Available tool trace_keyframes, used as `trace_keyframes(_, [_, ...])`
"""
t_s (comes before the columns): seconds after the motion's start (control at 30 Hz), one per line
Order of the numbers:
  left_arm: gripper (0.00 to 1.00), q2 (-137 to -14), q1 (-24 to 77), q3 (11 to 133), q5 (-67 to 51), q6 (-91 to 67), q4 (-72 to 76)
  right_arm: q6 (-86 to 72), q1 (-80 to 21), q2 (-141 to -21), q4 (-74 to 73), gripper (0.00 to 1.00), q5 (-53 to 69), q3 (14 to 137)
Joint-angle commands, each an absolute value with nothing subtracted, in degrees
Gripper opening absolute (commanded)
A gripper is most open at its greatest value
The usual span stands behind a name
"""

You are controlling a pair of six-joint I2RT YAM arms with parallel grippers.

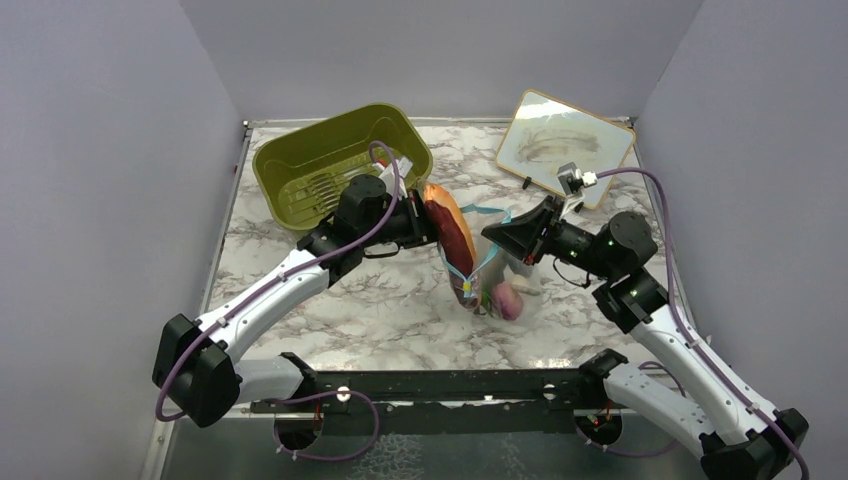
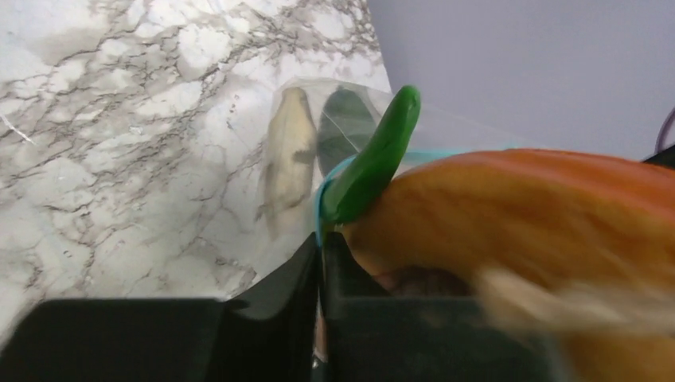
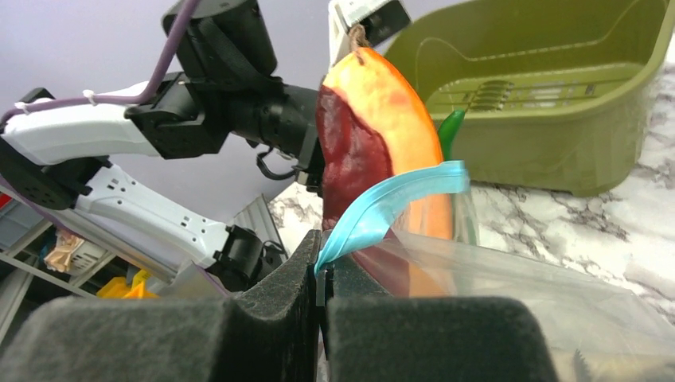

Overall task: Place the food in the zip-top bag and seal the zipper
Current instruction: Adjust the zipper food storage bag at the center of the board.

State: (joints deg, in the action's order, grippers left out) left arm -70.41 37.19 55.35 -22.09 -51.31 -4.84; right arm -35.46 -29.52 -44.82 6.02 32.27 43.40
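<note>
Currently: zip-top bag point(image 1: 488, 275) stands mid-table on the marble table point(image 1: 330, 310), mouth up, strung betw. the two arms.

Right gripper point(image 3: 322, 274): jaws pressed together to a hairline, pinching the light-blue zipper point(image 3: 398, 195) on the near side of the mouth; the strip curls up and away from the pads.

Left gripper point(image 2: 322, 255): jaws likewise closed to a sliver. Teal edge of the bag comes out of the seam, so it appears clamped on the opposite side of the mouth (fingertips hidden behind food in top view).

Hot-dog piece point(image 1: 450, 232): orange w/ dark red side, upright and leaning toward the left gripper. Lower end is down inside the mouth, upper part sticks well above the zipper. String at its top end; what it is tied to cannot be told.

Green vegetable point(image 2: 374, 159): glossy, poking up at the mouth, touching the hot-dog piece, just beside the left gripper's seam.

At the bag's bottom, seen thru the plastic: pink-purple onion point(image 1: 507, 300), white piece point(image 2: 290, 151), dark green piece point(image 2: 346, 119).

Olive-green tub point(image 1: 310, 150) at far left of the table, behind the left arm. Framed white board point(image 1: 565, 145) lies at far right corner, smudged.
</note>
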Motion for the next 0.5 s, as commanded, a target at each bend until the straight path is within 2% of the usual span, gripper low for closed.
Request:
trace_keyframes(0.0, [0.0,-69.38,37.27,54.08,-25.54,-53.34,1.77,-33.57,-29.18,-44.79,5.6,0.01,29.88,42.12])
trace_keyframes(0.07, [0.0,-67.97,37.27,54.15,-23.19,-51.33,0.96,-33.93,-29.18,-44.72,1.45,0.04,26.67,42.08])
trace_keyframes(0.3, [0.0,-67.37,37.28,52.95,-18.81,-48.54,2.7,-36.82,-29.18,-47.11,-21.65,0.29,12.71,45.4])
trace_keyframes(0.47, [0.0,-70.43,37.27,52.39,-20.08,-49.25,4.18,-39.36,-29.18,-47.95,-33.06,0.38,6.64,49.0])
